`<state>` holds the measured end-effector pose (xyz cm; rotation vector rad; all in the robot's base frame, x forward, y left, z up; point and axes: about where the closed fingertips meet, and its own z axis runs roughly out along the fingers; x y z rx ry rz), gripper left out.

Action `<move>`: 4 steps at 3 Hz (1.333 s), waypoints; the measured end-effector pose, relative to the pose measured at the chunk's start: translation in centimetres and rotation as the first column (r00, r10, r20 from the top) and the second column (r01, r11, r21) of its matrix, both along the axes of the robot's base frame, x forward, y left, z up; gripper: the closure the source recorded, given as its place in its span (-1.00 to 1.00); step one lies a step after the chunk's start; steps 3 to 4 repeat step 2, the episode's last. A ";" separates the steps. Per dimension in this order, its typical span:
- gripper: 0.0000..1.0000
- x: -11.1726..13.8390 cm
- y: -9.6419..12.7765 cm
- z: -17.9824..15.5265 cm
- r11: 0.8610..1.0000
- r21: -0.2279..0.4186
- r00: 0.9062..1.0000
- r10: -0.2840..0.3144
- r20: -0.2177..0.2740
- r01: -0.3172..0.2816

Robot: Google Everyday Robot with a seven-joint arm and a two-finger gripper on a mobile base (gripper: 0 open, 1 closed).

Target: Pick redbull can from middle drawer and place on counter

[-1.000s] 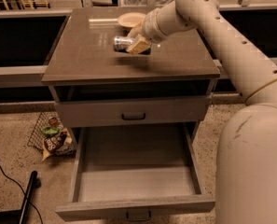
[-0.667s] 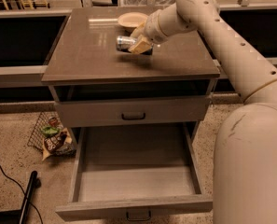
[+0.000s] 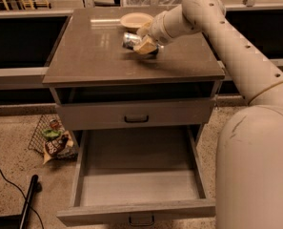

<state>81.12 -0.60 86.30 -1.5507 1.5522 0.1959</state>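
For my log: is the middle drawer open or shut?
Open: drawer pulled out, floor visible. The gripper is releasing the can over the counter.

Cream two-finger gripper [image 3: 146, 45], over glossy grey-brown counter slab [image 3: 93, 56], releases slim silver-blue drink can [image 3: 129, 40] – can's right half hidden; contact with slab unclear. Rounded cream robot body [image 3: 255, 166] cut off by right, bottom edges.

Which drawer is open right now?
The middle drawer, pulled out; the upper drawer is shut. The gripper is releasing the redbull can over the counter.
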 end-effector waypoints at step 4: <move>-1.00 -1.8 -2.5 3.6 0.999 -0.015 0.998 -0.033 0.062 0.034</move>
